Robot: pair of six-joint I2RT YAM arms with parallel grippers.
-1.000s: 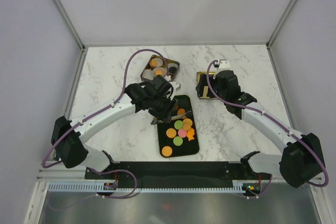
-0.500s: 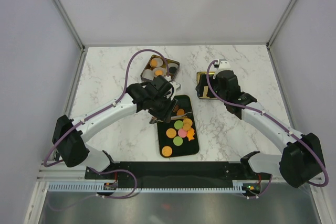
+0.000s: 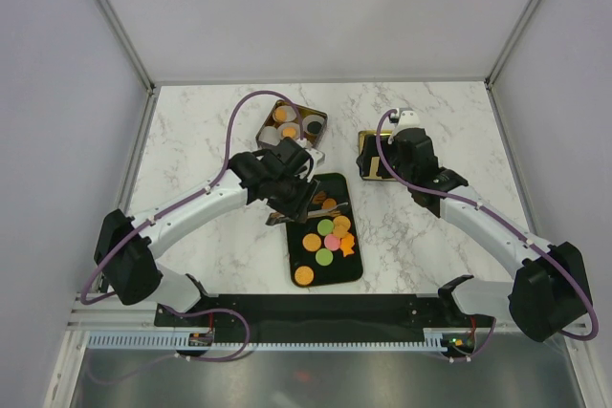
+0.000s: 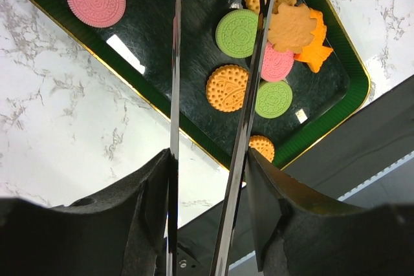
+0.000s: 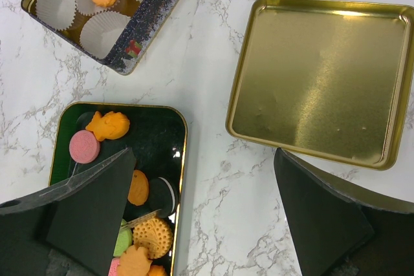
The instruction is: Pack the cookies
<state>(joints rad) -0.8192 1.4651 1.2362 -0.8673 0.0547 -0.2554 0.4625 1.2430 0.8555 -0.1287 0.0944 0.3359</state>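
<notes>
Change: over the last second the left gripper (image 4: 208, 159) has been drawn slightly off the tray's (image 3: 342, 272) far left corner, to the left. Nothing else has been moved.
Left claw: it is half closed and pinches the tongs (image 4: 242, 140). Their tips are cut off in the wrist view, so a carried cookie cannot be confirmed.
Right claw: the right gripper (image 5: 204, 153) is held spread wide and empty above the lid (image 5: 317, 75).
Cookies: most cookies (image 4: 228, 87) are left on the tray, by the middle of the table's near edge. A few are already seated in paper cups (image 5: 55, 1) in the tin, toward the far edge.
Meaning: a pick-up from the tray is judged to be under way, and packing is far from finished.
</notes>
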